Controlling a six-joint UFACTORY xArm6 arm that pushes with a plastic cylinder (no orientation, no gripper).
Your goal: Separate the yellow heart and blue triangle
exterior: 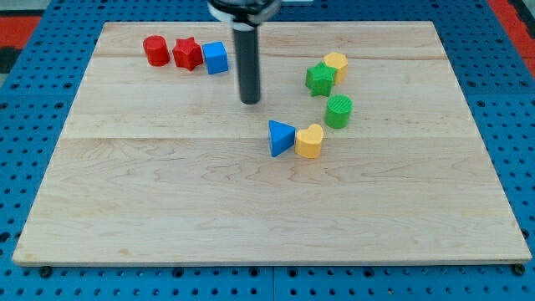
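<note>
The blue triangle [281, 137] and the yellow heart [309, 141] lie side by side near the middle of the wooden board [167, 209], touching or nearly touching, the heart on the right. My tip [250, 101] rests on the board up and to the left of the blue triangle, a short gap away from it. The dark rod rises from the tip to the view's top edge.
A green cylinder [338, 111] stands just up and right of the heart. A green star [319, 79] and a yellow hexagon block [336, 64] sit above it. A red cylinder [155, 50], red star [187, 53] and blue cube [216, 58] line the top left.
</note>
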